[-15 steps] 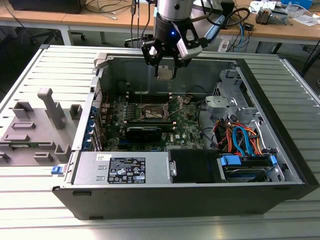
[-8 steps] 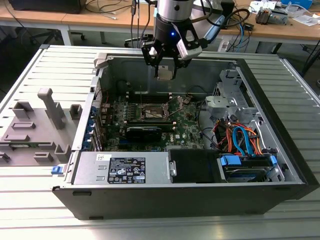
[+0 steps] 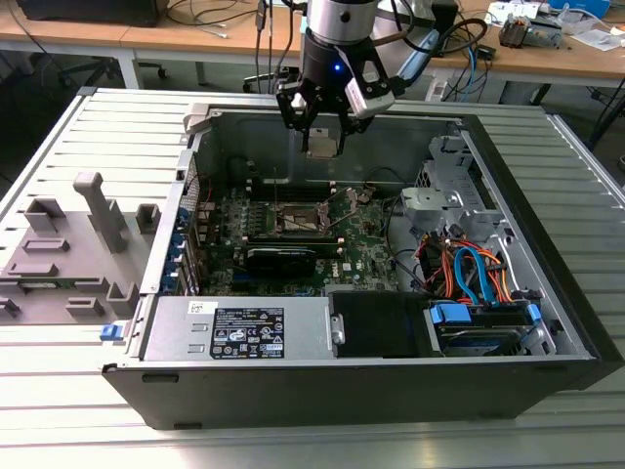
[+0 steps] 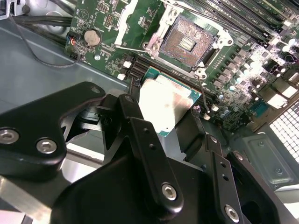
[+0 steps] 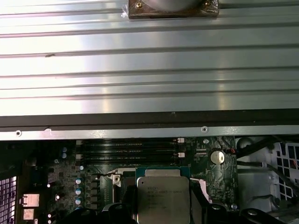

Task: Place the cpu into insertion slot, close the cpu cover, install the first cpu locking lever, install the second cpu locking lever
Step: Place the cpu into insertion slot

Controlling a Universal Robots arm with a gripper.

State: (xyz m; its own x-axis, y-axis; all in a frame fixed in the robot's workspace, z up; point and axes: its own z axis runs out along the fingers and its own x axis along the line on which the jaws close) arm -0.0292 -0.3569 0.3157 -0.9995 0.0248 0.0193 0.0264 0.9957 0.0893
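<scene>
Exterior view first: we see the gripper [image 3: 322, 135] hanging over the open computer case [image 3: 391, 376], close to the case wall farthest from that camera, with its black fingers [image 3: 296, 109] closed on the cpu [image 3: 322, 149], which is held flat and clear of everything below it. The case lies on its side on a slatted metal table [image 3: 59, 401], and a grey plastic fixture [image 3: 68, 254] stands near the table's edge on the exterior view's left. Inside the case, the insertion slot [image 3: 293, 217] sits on the green board [image 3: 366, 244], toward the board's edge nearest that same case wall. In the second wrist view we find the cpu [image 4: 166, 105] pinched at two opposite edges, silvery top facing the camera, while the insertion slot [image 4: 184, 44] lies beyond it, uncovered, its field of contacts bare and nothing seated in it; a coin battery [image 4: 92, 36] sits on the board well to one side. In the first wrist view the cpu [image 5: 162, 200] shows against the board, with rows of memory slots [image 5: 131, 149] just past it
</scene>
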